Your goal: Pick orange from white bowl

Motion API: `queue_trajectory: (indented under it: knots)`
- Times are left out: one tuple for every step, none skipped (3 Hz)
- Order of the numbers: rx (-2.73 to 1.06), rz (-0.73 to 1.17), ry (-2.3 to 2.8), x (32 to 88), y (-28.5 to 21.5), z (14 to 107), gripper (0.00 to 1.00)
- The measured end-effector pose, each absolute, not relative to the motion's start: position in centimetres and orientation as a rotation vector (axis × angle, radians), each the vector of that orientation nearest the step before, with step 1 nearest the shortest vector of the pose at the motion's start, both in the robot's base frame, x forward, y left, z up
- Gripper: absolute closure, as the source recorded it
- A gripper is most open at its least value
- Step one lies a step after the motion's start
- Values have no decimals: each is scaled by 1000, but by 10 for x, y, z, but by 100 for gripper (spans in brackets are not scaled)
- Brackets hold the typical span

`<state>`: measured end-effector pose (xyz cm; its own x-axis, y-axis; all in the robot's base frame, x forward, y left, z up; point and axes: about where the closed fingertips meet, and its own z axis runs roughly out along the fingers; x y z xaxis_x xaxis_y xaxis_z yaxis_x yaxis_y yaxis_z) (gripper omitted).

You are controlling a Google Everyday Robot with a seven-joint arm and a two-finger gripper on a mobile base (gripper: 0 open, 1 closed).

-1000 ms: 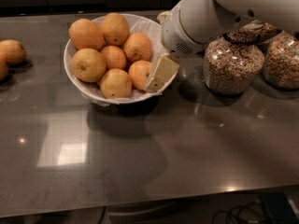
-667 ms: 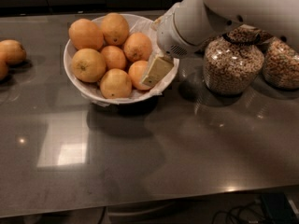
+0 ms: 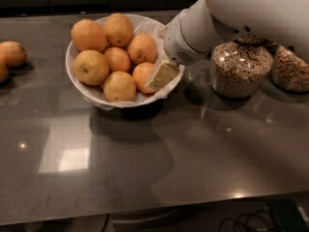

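The white bowl [image 3: 91,96], wide and lined with crinkled white paper, stands at the back left-centre of the dark counter and holds several oranges. My gripper [image 3: 159,77], cream-coloured at its tip, reaches down from the white arm [image 3: 203,28] at the upper right into the bowl's right side. It lies against the right face of the orange [image 3: 141,75] nearest the right rim. The arm hides the bowl's far right edge.
Two loose oranges [image 3: 12,53] lie at the counter's far left edge. Two glass jars of cereal [image 3: 236,70] [image 3: 289,71] stand right of the bowl, partly behind the arm. The counter's front edge [image 3: 154,211] runs along the bottom.
The arm and gripper have shifted slightly left, deeper over the bowl's right side and closer against the right-hand orange. The oranges and bowl have not moved.
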<state>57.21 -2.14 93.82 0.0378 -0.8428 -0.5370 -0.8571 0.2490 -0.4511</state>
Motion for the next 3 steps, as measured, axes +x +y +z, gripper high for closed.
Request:
queue_trajectory:
  knots:
    - [-1545, 69, 1792, 570, -20, 929, 22]
    - [-1530, 130, 1796, 569, -14, 922, 24]
    - [-1513, 196, 1790, 572, -5, 917, 27]
